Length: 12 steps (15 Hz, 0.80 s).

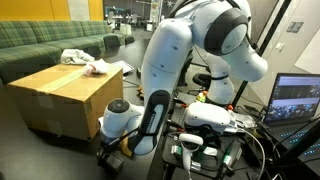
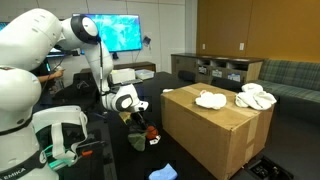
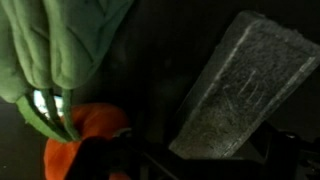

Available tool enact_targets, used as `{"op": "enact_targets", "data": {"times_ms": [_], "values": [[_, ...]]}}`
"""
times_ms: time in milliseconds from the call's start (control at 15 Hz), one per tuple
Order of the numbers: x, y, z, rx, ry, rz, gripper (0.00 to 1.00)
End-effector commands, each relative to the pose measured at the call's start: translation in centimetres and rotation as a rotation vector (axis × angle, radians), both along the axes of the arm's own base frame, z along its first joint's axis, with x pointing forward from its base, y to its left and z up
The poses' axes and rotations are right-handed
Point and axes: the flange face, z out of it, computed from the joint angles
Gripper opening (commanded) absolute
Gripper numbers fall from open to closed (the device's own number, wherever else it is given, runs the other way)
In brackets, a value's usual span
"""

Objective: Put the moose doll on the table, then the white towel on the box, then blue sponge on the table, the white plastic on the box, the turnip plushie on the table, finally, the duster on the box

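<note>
- Fingers of the gripper (image 2: 142, 122) stand spread as wide as they go, and we see nothing clamped between them.
- We find the gripper low over the table (image 2: 125, 165), close beside the box (image 2: 215, 135), on the side that faces the arm.
- We see the turnip (image 2: 150, 131) right under the gripper in an exterior view; whether it is touched we cannot tell.
- In the wrist view its red-orange body sits low and left, with the green leaves (image 3: 60, 40) fanned out above it.
- We see the duster (image 3: 245, 85) beside the turnip in the wrist view, grey and lying at a slant, a dark gap between the two.
- We spot the sponge (image 2: 165, 172) on the table near the box's lower corner, apart from the turnip.
- On the box's top we count a white bundle (image 2: 209, 98) toward the arm-side edge and a second white bundle (image 2: 255, 97) toward the far edge.
</note>
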Motion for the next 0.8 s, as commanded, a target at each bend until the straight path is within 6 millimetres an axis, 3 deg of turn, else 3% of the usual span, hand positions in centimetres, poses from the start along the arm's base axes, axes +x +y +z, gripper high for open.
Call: {"op": "enact_targets", "data": {"times_ms": [0,133,467,733], "values": [[1.2,-1.8,-0.9,-0.022,0.016,0.015,1.00],[1.5,-2.1,-0.6,-0.012,0.045,0.025,0.74],[2.3,-2.4,1.7,0.035,0.138,0.051,0.37],[3.2,-4.1,4.1,0.046,0.251,0.076,0.35]]}}
